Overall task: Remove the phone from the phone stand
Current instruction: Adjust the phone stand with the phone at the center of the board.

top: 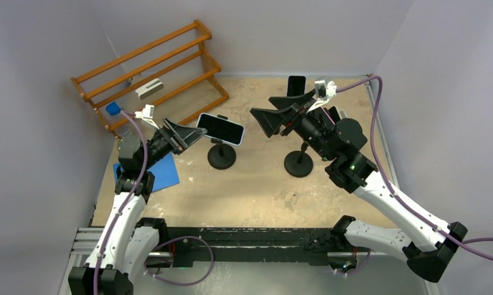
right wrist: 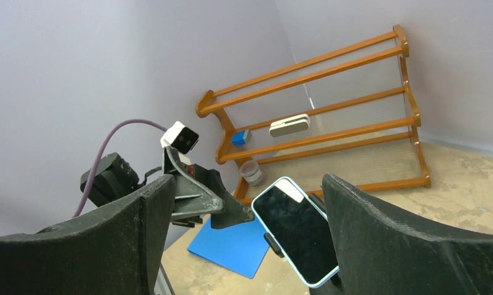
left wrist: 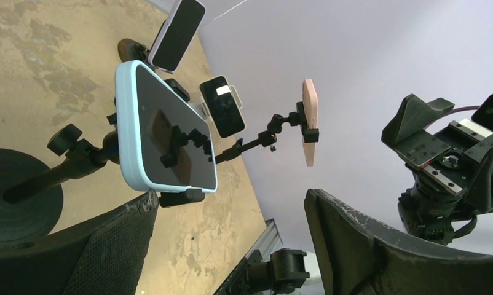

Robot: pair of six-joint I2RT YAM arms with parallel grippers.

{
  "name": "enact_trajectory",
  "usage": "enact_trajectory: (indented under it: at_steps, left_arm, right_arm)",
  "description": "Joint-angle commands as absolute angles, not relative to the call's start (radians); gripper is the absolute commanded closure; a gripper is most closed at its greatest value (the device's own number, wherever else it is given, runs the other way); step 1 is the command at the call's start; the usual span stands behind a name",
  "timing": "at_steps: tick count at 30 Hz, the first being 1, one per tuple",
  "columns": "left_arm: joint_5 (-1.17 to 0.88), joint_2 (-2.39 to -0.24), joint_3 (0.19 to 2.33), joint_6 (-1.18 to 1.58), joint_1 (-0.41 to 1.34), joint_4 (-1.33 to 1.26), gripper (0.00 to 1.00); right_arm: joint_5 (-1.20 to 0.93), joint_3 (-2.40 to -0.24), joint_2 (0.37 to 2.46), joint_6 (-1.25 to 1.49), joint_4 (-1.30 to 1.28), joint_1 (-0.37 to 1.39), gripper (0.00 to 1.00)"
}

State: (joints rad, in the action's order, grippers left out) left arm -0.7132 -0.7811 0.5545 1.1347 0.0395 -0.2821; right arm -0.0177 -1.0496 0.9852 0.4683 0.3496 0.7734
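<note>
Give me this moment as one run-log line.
phone in light-blue case on black round-base stand | left gripper open, near phone's edge, no grasp | right gripper open, facing phone, apart

Pale lilac walls (top: 41, 37), wooden rack (top: 152, 67), tan tabletop (top: 256, 190)

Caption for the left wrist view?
Open left hand facing the blue-cased phone clamped on its stand, right arm beyond.

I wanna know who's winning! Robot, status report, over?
Left end effector open, near phone. Right end effector open, facing it. Phone clamped on phone stand. Nothing blocking.
</note>
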Motion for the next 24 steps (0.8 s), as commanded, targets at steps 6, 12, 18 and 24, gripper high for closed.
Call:
enact_trajectory:
  at_steps: [6,12,18,24]
  left_arm:
    - [-0.689,-0.698,0.595,1.022,0.033,-0.082,0.12]
    - [-0.686,-0.689,0.523,1.048,0.032,-0.121,0.1]
    - [-0.719,-0.737,0.502,1.092,0.033,-0.286,0.09]
    - [-0.731,-0.801,0.498,1.129,0.032,-0.379,0.09]
  right_arm:
    - [-0.023,-1.057,0.972,0.461,0.399,0.781,0.09]
    - [-0.027,-1.066,0.986,0.456,0.392,0.781,0.09]
    - [-0.041,-1.063,0.988,0.456,0.397,0.781,0.09]
    - [-0.043,-1.063,0.988,0.456,0.4,0.783,0.09]
